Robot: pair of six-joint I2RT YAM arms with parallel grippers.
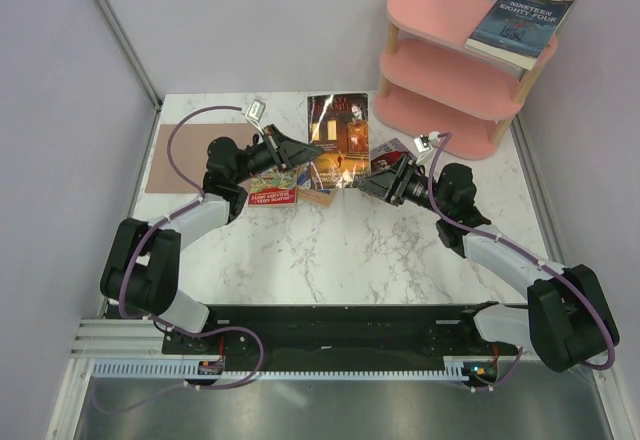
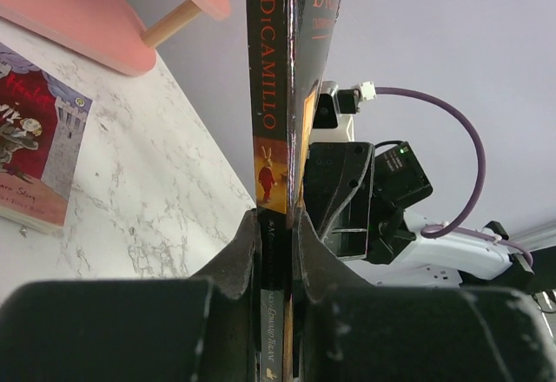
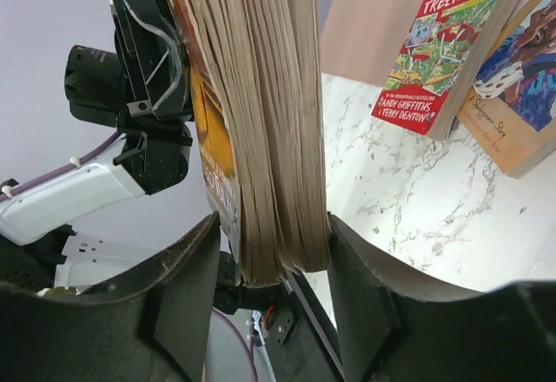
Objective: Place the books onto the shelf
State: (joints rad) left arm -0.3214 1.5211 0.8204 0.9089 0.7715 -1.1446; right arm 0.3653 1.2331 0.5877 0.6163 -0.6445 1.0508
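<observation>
A dark brown-orange book stands on edge above the table between both arms. My left gripper is shut on its spine, one finger on each cover. From the other side my right gripper is opening around the book's page edge, with the fingers on both sides. The pink shelf stands at the back right, and the dark blue "Nineteen Eighty-Four" book lies on its top board. The red Treehouse book and a tan book lie flat under the left arm.
A colourful book lies flat on the marble near the shelf's foot. A plain brown mat lies at the table's left edge. Grey walls enclose the table at the back and sides.
</observation>
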